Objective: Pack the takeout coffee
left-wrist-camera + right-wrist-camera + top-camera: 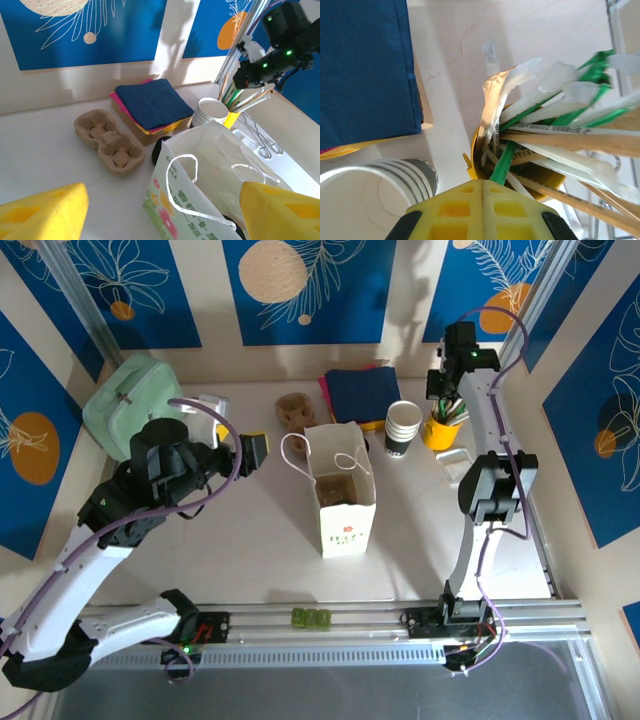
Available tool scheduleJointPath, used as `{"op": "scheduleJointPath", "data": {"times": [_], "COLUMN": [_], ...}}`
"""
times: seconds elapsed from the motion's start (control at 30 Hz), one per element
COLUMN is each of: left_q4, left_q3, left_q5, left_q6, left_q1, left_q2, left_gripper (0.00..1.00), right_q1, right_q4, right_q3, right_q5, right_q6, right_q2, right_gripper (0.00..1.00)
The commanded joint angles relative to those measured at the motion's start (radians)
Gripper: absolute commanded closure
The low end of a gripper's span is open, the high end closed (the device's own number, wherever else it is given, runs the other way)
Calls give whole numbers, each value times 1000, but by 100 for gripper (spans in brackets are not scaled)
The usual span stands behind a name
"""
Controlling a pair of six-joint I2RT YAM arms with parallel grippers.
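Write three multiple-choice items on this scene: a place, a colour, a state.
1. Where do the takeout coffee cups stand?
A. Inside the paper bag
B. In the cardboard carrier
C. On the table beside the yellow holder

2. What colour is the top napkin?
A. Dark blue
B. Green
C. White

3. How is the right gripper?
A. Wide open
B. Shut
C. Clamped on a cup

1 C: the stack stands on the table beside the holder, outside the paper bag and the cardboard carrier.
2 A: a dark blue sheet tops the pile.
3 B: its yellow fingers meet with no gap.
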Motion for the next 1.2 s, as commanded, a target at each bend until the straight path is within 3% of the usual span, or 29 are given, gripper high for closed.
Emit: {"op": "scheduleJointPath", "data": {"times": [0.0, 0.23, 0.43, 0.77, 0.97, 1.17], "left_q4": [18, 27, 16, 15, 15, 5], "left_q3": [-1, -39, -67, -91, -100, -97], "left_q5": [-5, -20, -42, -33, -27, -23], "left_q6": [-11, -19, -22, -37, -46, -51], "left_q1": [8, 10, 9, 9, 9, 9], "left_q2": [-18, -32, -40, -41, -50, -59], "left_gripper": [20, 20, 20, 20, 20, 20], "right_q1": [15, 49, 63, 107, 177, 255], "right_q4": [-50, -152, -249, -289, -243, -202], "right_q3": [58, 116, 191, 297, 310, 292], "right_q5": [26, 7, -168, -609, -734, -765], "right_q6": [15, 30, 68, 163, 215, 238], "right_q2": [-110, -244, -364, -486, -491, -435], "right_gripper": [100, 100, 100, 100, 100, 100]}}
